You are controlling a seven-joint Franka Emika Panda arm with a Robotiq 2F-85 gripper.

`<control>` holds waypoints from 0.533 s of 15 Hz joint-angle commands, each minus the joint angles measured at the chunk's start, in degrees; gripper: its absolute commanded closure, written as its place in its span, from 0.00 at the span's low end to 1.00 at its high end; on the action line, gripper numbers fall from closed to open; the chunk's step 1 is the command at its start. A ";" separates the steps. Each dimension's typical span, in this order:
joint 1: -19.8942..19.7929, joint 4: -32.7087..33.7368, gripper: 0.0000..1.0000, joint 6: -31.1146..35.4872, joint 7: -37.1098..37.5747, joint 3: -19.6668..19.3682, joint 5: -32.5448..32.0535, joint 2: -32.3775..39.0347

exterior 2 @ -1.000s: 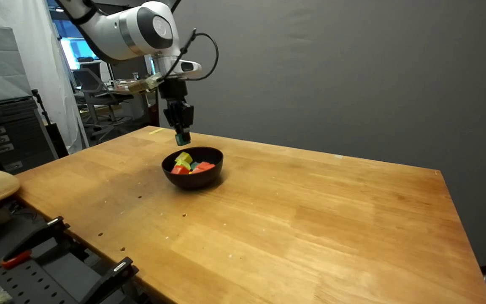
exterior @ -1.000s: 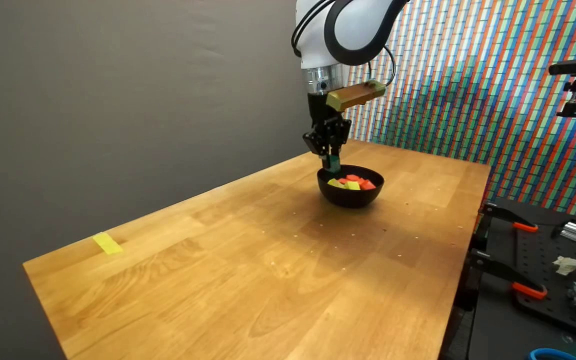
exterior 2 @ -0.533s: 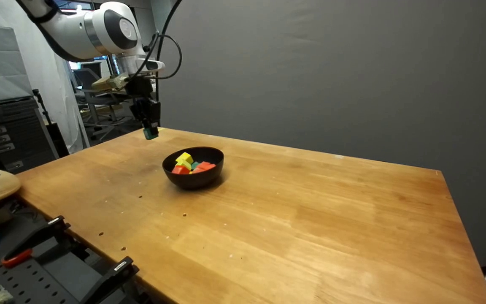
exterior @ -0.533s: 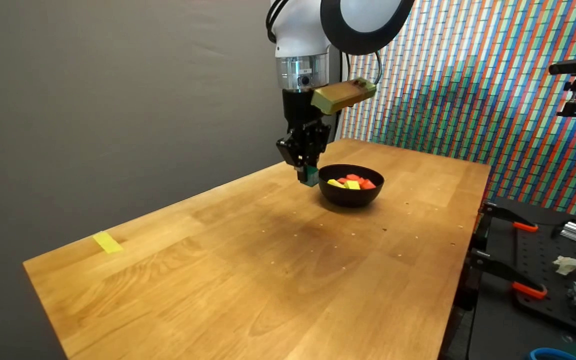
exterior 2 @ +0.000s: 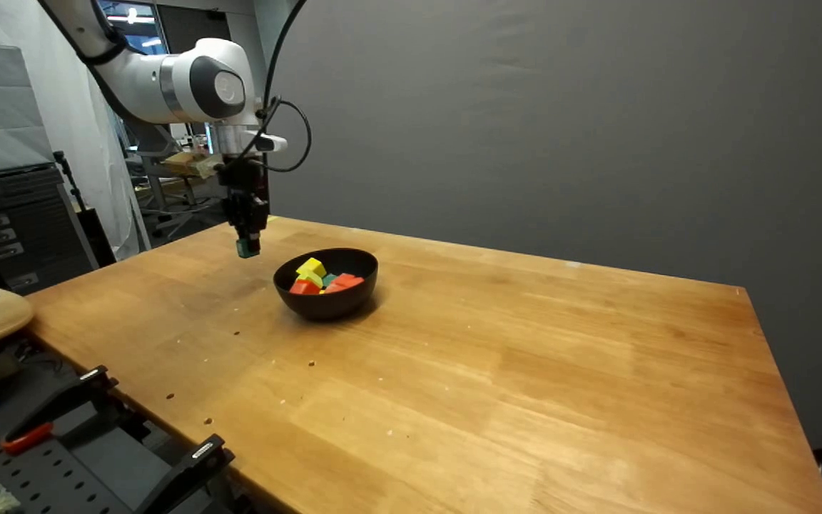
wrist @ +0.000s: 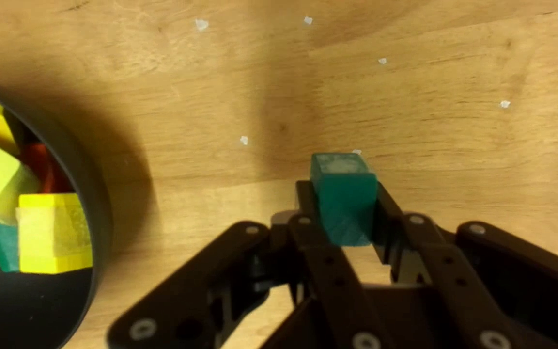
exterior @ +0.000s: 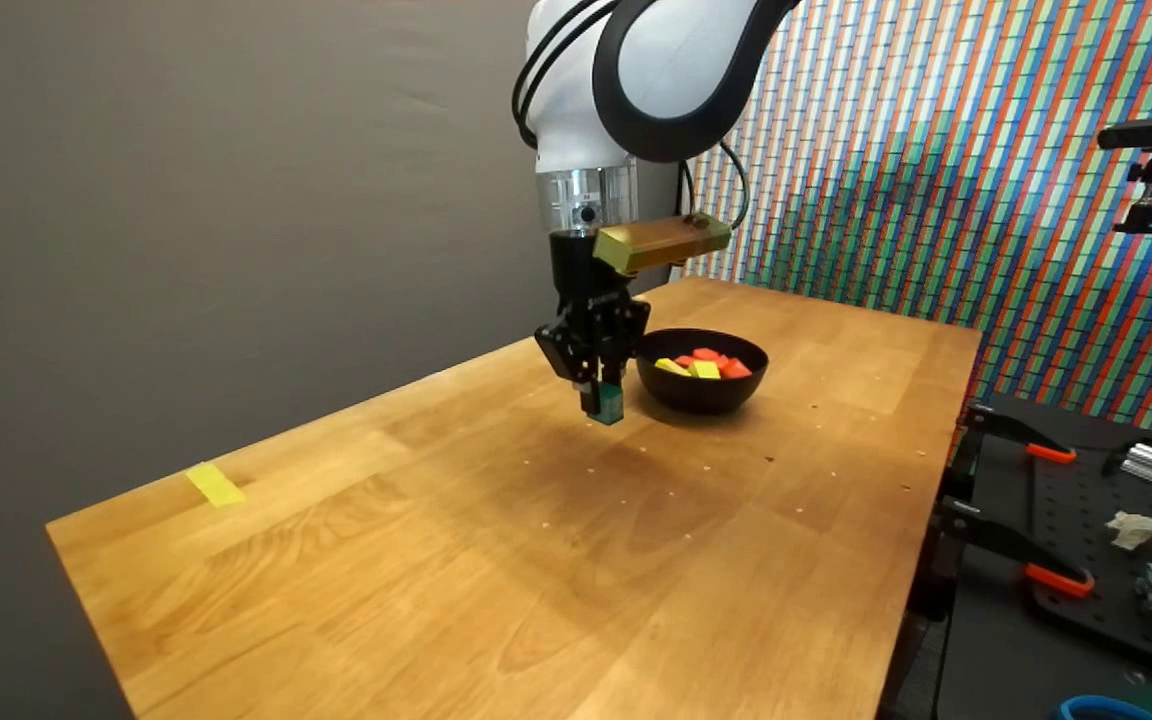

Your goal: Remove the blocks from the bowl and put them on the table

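The jaws hold a green block [wrist: 348, 208], gripping it on two opposite sides over the desk [exterior: 436, 610]; whether block and desk touch is hard to tell. In an exterior view it is just left of the black bowl [exterior: 702, 397]. Inside the bowl lie yellow blocks [wrist: 56, 232], red blocks [exterior 2: 304, 287] and another green block [wrist: 5, 242]. In an exterior view a yellow strip [exterior: 216, 485] lies well apart, far left.

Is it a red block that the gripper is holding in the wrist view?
No, the gripper there has a green block clamped between its fingers.
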 commanded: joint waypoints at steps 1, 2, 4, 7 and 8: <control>-0.05 1.41 0.89 1.41 -0.11 -0.83 2.06 3.30; 0.26 1.13 0.84 1.66 0.20 -1.21 1.77 3.90; 0.54 0.55 0.45 2.67 0.44 -1.66 1.58 4.36; 0.16 -1.02 0.23 0.96 -0.49 -1.96 1.47 1.63; -0.55 -2.33 0.16 -0.86 -1.52 -1.84 1.72 -0.92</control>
